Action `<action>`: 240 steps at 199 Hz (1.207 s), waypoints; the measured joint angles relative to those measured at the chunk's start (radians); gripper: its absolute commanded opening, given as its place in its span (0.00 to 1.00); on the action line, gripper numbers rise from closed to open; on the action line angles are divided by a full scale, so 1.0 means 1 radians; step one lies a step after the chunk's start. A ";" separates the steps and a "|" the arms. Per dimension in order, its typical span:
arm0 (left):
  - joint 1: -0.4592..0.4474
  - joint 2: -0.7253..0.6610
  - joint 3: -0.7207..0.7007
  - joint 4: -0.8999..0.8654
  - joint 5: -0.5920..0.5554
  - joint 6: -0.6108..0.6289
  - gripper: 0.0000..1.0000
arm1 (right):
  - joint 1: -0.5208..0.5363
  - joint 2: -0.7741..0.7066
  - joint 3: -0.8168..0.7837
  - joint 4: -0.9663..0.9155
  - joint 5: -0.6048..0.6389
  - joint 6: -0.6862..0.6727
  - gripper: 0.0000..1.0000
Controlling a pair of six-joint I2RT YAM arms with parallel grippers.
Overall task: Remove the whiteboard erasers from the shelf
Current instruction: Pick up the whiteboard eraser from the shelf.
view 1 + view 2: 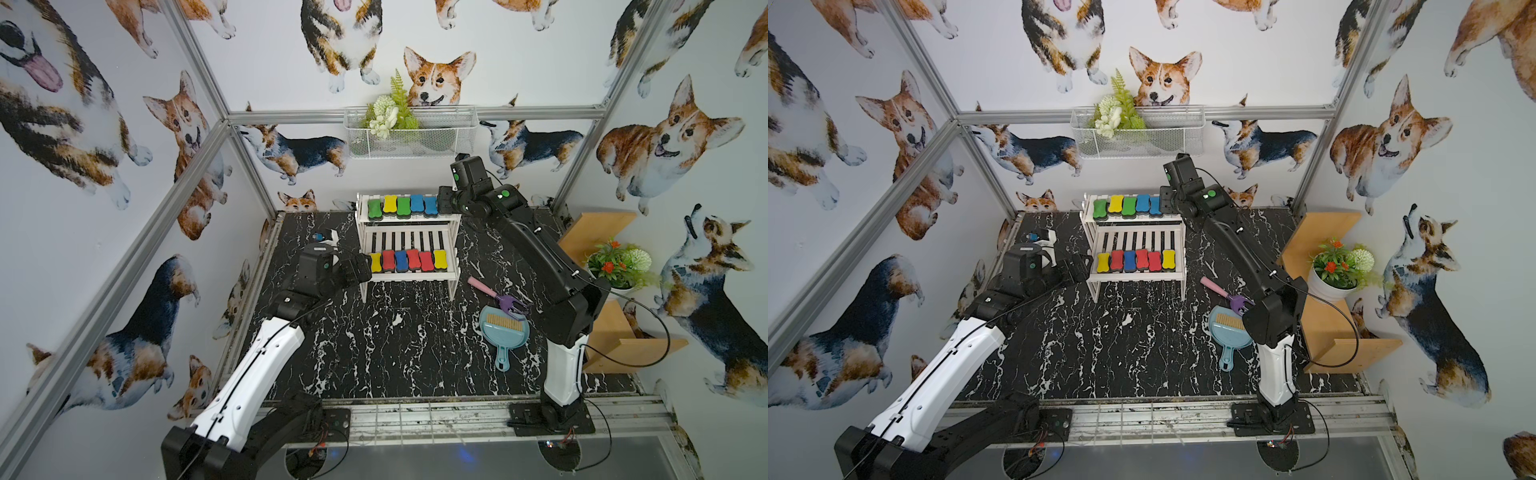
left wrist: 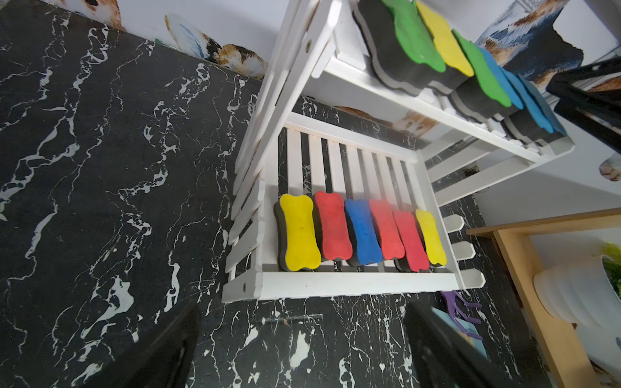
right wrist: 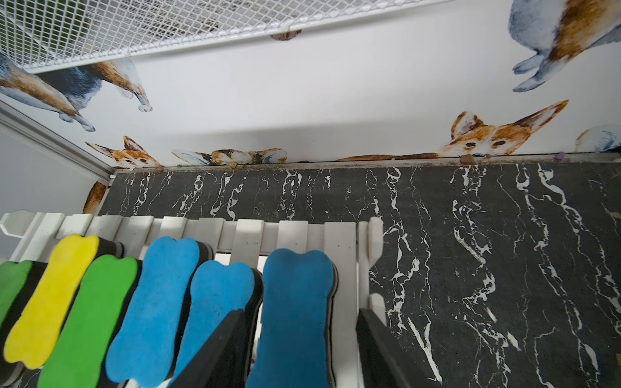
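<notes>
The white slatted shelf (image 1: pixel 409 232) stands at the back of the marble table in both top views. Its upper tier holds green, yellow, green and blue whiteboard erasers (image 1: pixel 403 206). On the lower tier sit yellow, red and blue ones (image 1: pixel 405 260). My right gripper (image 1: pixel 442 202) is at the upper tier's right end. In the right wrist view it (image 3: pixel 299 315) is open, straddling the end blue eraser (image 3: pixel 295 285) and a bare strip of the shelf beside it. My left gripper (image 1: pixel 365 268) hangs wide open at the lower tier's left end, with only table between its fingers (image 2: pixel 161 352).
A light-blue dustpan (image 1: pixel 500 330) and a pink-handled purple hand rake lie on the table right of the shelf. A tan wooden shelf unit (image 1: pixel 598 245) with a potted plant (image 1: pixel 619 264) stands at the right wall. A wire basket (image 1: pixel 409 133) hangs on the back wall.
</notes>
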 measured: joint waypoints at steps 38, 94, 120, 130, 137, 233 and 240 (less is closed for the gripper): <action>0.000 0.002 0.000 0.000 0.000 0.000 1.00 | -0.003 0.015 -0.009 0.001 0.000 0.000 0.56; 0.001 0.002 0.000 0.000 0.000 0.000 1.00 | -0.008 0.015 -0.045 0.060 0.004 -0.003 0.55; 0.001 0.002 0.001 0.000 0.000 0.000 1.00 | -0.009 0.015 -0.053 0.078 0.004 -0.002 0.54; 0.001 0.002 0.001 0.000 0.000 0.000 1.00 | -0.009 0.015 -0.055 0.079 0.004 -0.002 0.54; 0.001 0.002 0.001 0.000 0.000 0.000 1.00 | -0.009 0.016 -0.054 0.080 0.004 -0.002 0.54; 0.001 0.001 0.001 0.000 0.000 -0.008 1.00 | 0.014 0.052 0.019 0.003 0.064 -0.030 0.50; 0.002 0.001 0.001 0.000 0.000 -0.008 1.00 | 0.015 0.054 0.019 0.003 0.072 -0.031 0.49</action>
